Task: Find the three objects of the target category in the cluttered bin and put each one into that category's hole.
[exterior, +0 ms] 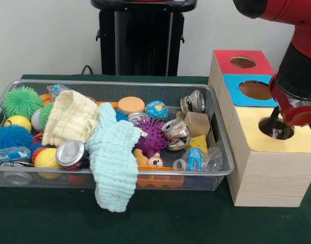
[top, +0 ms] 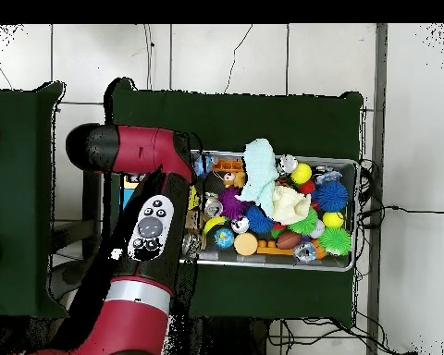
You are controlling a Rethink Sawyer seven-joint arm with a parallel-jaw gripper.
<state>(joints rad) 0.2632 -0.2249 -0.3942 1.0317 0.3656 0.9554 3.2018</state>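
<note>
Drop-off step at the yellow-topped wooden box point(exterior: 277, 168), lower right of frame.
The red-and-black gripper point(exterior: 275, 125) dips into its round hole; finger state can't be told. Candidate crushed metal cans point(exterior: 176, 131) wait mid-frame in the wire mesh bin point(exterior: 206, 179); next likely a reach there.

Crowded bin, 1 hole occupied

The gripper point(exterior: 275, 128) fills the yellow hole point(exterior: 277, 128); the red hole point(exterior: 243, 62) and blue hole point(exterior: 255, 90) lie open. 2 cloths point(exterior: 112, 152) blanket the packed bin point(exterior: 216, 127).
</note>
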